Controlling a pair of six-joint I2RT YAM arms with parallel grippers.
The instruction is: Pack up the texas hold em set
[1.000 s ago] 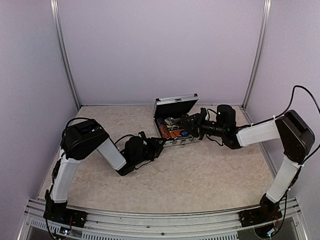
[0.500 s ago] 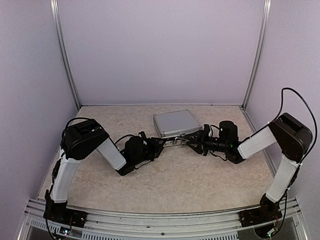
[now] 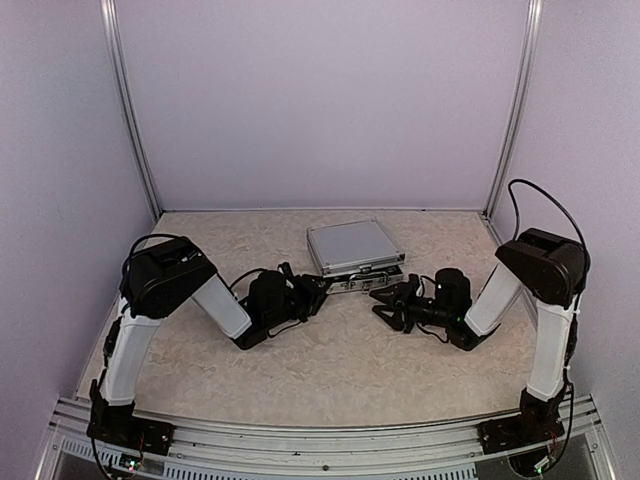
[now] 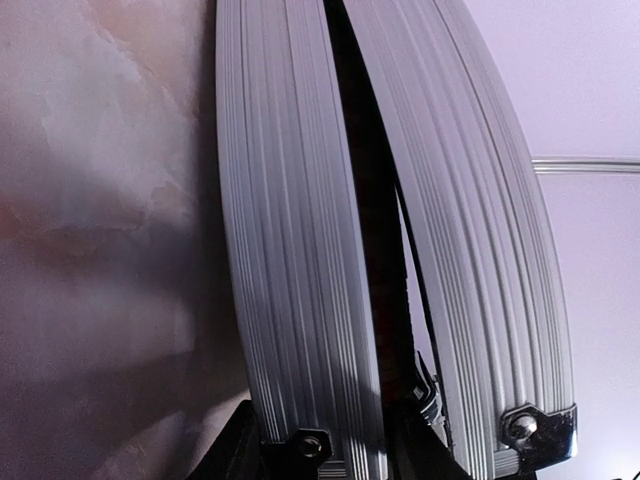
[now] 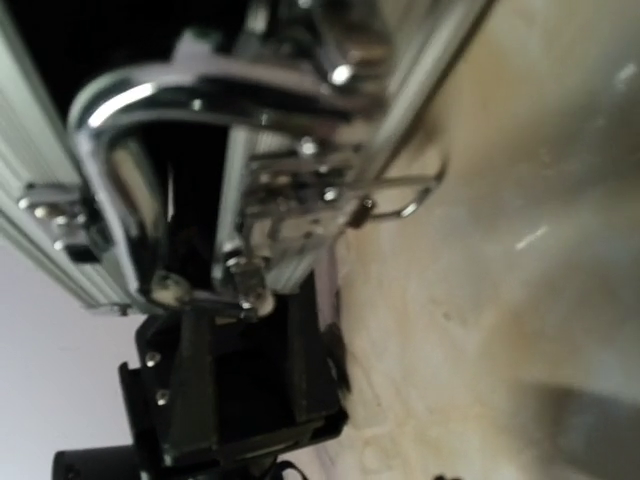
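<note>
Fingers of the left gripper (image 3: 318, 284) clamp the front-left corner of the silver briefcase (image 3: 352, 245), its lid down. The right gripper (image 3: 383, 302), jaws parted and empty, hovers just off the case's handle side. A beige marbled tabletop (image 3: 350, 370) spreads around the case, with lilac walls (image 3: 320, 100) and aluminium posts (image 3: 133, 130) rising behind it.

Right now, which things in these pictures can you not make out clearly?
Top view: the case is not quite shut, but its lid hides what lies inside; the left wrist view shows only a dark gap.
Right wrist view: the latches are blurred, and too small from above; fastened or not is unclear.
Left wrist view: the bottom edge cuts off the left fingers; their hold is unclear.
</note>
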